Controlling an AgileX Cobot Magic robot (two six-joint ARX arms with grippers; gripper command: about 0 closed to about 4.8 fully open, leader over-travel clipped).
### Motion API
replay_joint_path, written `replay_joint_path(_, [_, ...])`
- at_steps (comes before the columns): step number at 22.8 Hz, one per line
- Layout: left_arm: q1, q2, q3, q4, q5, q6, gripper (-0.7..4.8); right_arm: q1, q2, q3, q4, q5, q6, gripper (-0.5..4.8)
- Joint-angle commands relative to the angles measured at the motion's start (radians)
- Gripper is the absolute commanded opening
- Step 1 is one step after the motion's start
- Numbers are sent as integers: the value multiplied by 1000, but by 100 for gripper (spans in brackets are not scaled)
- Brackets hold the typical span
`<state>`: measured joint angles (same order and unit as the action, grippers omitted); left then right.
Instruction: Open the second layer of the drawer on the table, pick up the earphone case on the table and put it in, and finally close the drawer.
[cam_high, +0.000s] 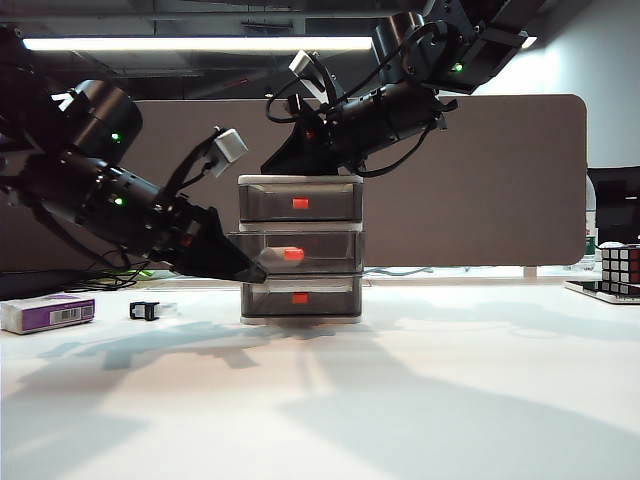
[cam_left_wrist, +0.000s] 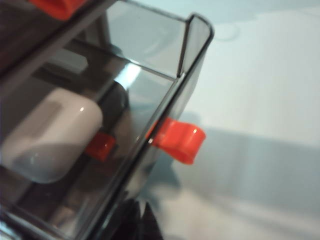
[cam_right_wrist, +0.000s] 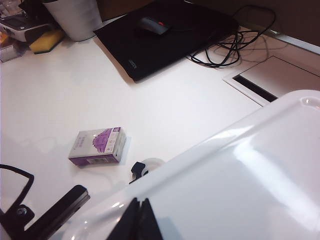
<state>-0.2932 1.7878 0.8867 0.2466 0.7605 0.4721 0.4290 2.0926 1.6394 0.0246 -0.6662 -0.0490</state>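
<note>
The drawer (cam_high: 300, 215) stands mid-table, three smoky tiers in an off-white frame. Its second layer (cam_high: 325, 250) is pulled out toward the front, red tab (cam_left_wrist: 180, 140) on its face. The earphone case (cam_left_wrist: 50, 140), glossy white and rounded, lies inside that layer and shows faintly through the wall (cam_high: 272, 256). My left gripper (cam_high: 258, 272) is shut and empty, its tip (cam_left_wrist: 145, 212) by the outside of that drawer's front wall. My right gripper (cam_high: 275, 165) is shut with nothing between its fingers. Its tip (cam_right_wrist: 140, 202) rests on the unit's white top (cam_right_wrist: 240, 175).
A white-and-purple box (cam_high: 47, 313) (cam_right_wrist: 97, 146) and a small black clip (cam_high: 145, 310) (cam_right_wrist: 140, 168) lie on the table (cam_high: 400, 400) left of the unit. A Rubik's cube (cam_high: 620, 265) sits far right. Behind are a black mat with a mouse (cam_right_wrist: 165, 35) and cables (cam_right_wrist: 235, 45).
</note>
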Motion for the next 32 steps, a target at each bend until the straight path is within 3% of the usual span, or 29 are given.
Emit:
replay_joint_path(1, [-11,2,8,116,-46,-43,-6,1,24,-21,-123,12,19,-5])
replay_joint_path(10, [-11,2,8,240,-177,-114,-6,1,24,-21,-126,13,19,-5])
replay_joint_path(19, [-12,1,8,261,-219,-114,-6,1,24,-21,-125,18,19,-5])
replay_joint_path(23, [-12,-49,6,144,-163,-125,-6,1,21,-21,-125,16,18,-5])
replay_joint_path(27, [-36,-233,-54,-30,-340,-4,-6,1,-27,-21,-135,53,-35,-5])
replay_joint_path(29, [-29,-379,-126,-30,-359,-84,-6,1,-94,-21,-175,93,-60,-5])
replay_joint_path(32, [-29,-544,-196,-66,-428,-105,-6,0,-182,-23,-235,135,-87,-5])
